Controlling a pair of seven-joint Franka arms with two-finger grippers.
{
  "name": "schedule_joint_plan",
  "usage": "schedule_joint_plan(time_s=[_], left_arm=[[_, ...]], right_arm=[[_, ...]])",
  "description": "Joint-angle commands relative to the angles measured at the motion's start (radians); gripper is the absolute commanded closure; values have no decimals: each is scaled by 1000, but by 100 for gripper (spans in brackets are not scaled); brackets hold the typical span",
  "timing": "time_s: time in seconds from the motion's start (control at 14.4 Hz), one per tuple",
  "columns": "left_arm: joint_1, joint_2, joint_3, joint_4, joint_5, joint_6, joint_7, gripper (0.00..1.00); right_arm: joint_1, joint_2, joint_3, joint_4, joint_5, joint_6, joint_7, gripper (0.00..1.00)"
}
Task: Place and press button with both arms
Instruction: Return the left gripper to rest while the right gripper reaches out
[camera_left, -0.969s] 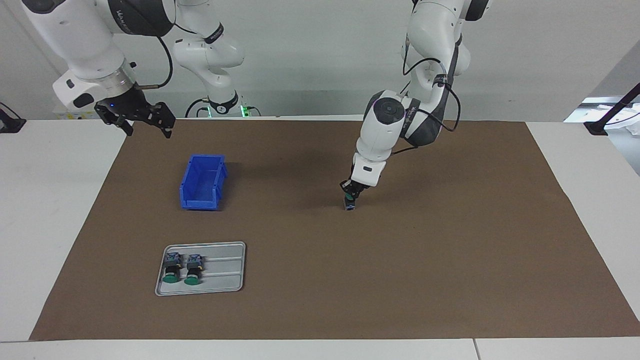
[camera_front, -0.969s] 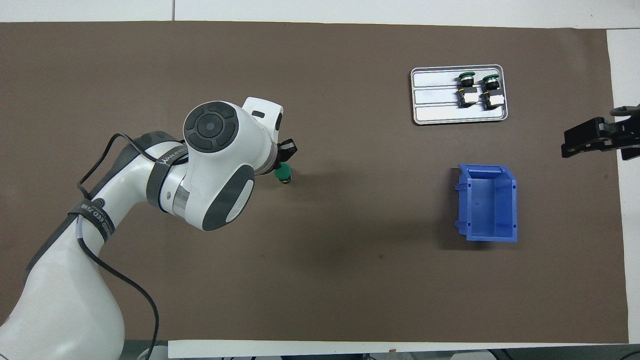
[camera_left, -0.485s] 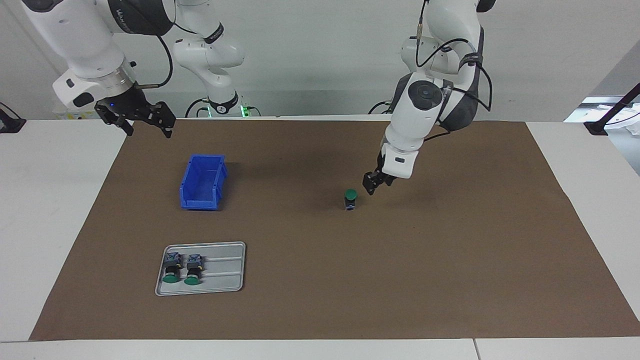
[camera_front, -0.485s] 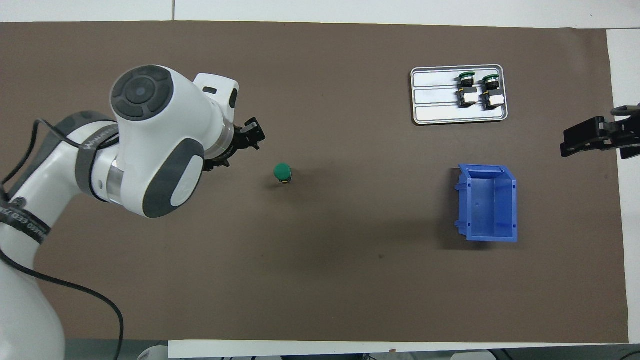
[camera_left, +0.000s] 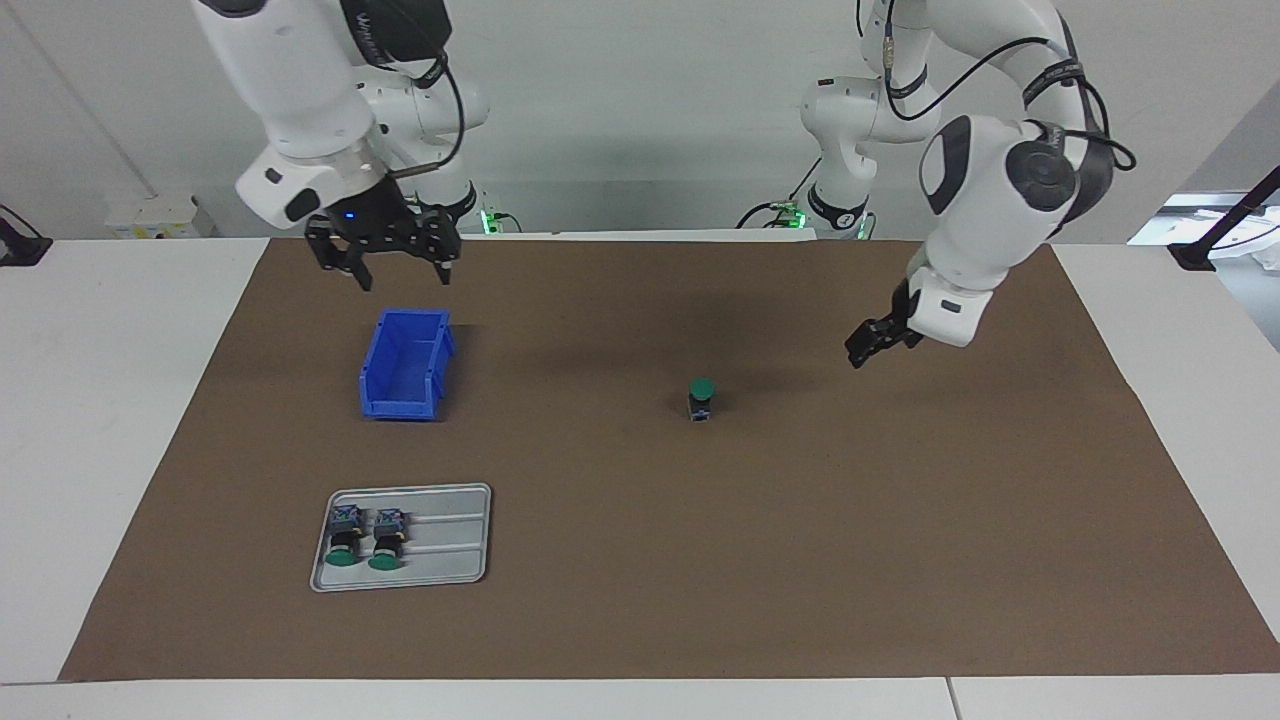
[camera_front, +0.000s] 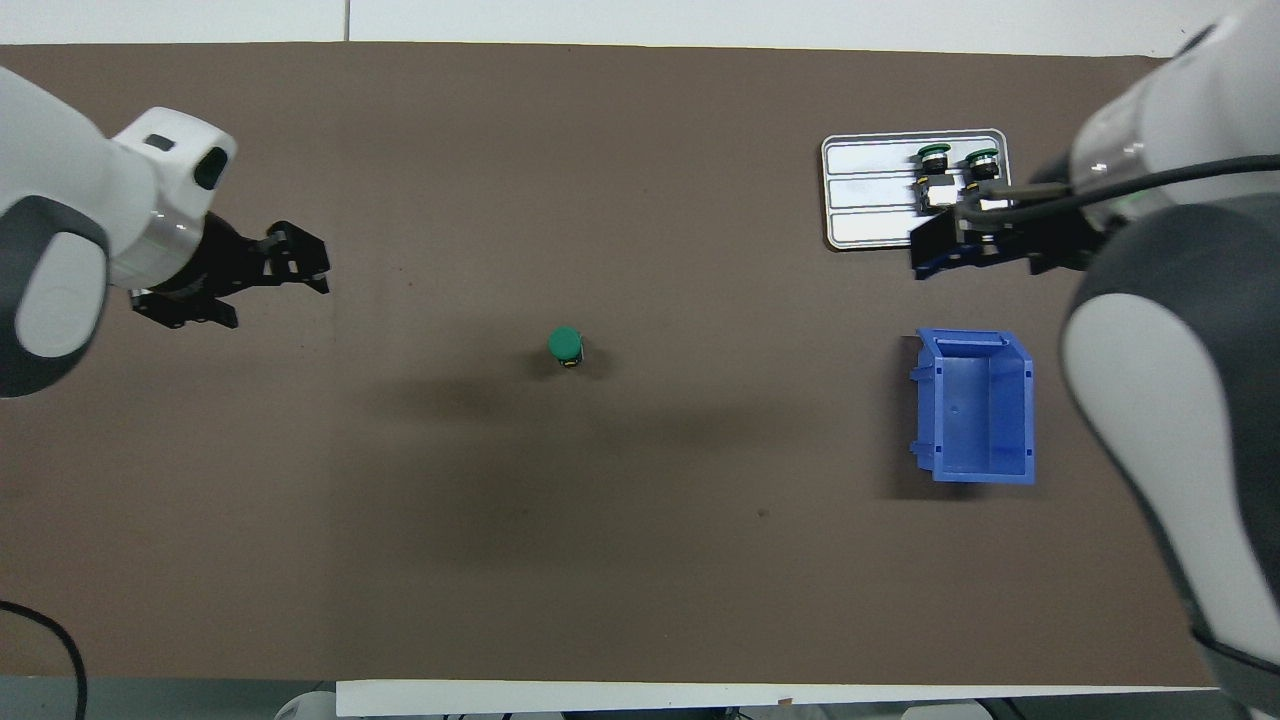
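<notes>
Upright on the brown mat toward the left arm's end from the blue bin (camera_left: 405, 363), the button (camera_left: 703, 398) awaits picking up: the empty, wide-open right end effector (camera_left: 383, 262) should descend squarely around its green cap, while the left end effector (camera_left: 868, 345), also open, stays clear.

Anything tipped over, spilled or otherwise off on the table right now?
Nothing stands out. The button stands upright, green cap up, alone mid-mat. Two more buttons lie on their sides in the grey tray, neatly side by side. The blue bin sits upright. The left gripper and right gripper hang in the air, holding nothing.
</notes>
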Motion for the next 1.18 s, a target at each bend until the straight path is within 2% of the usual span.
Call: schedule_joint_plan(time_s=[0.0,0.14,0.42,0.55,0.69,0.9,1.11], left_arm=[[85,-54,-9,-3,74,-66,140,0],[109,-75,-4,4,110,-104,190,0],[129,-69,-4,130,113,-231,257,1],[128,-67,-4,176,113,-279,282,1],[128,-75,7,181,115,-305,326,1],[131,-83,24,182,115,-290,336,1],[125,-84,22,181,116,-284,336,1]], right_arm=[[126,265,0,300,20,-26,152,2],[208,373,0,387,15,26,294,2],[331,480,-2,369,-3,198,424,2],[342,478,1,292,-32,282,422,2],[372,478,1,220,-34,354,422,2],[392,476,4,96,-41,508,410,2],[392,473,4,16,-44,568,300,3]])
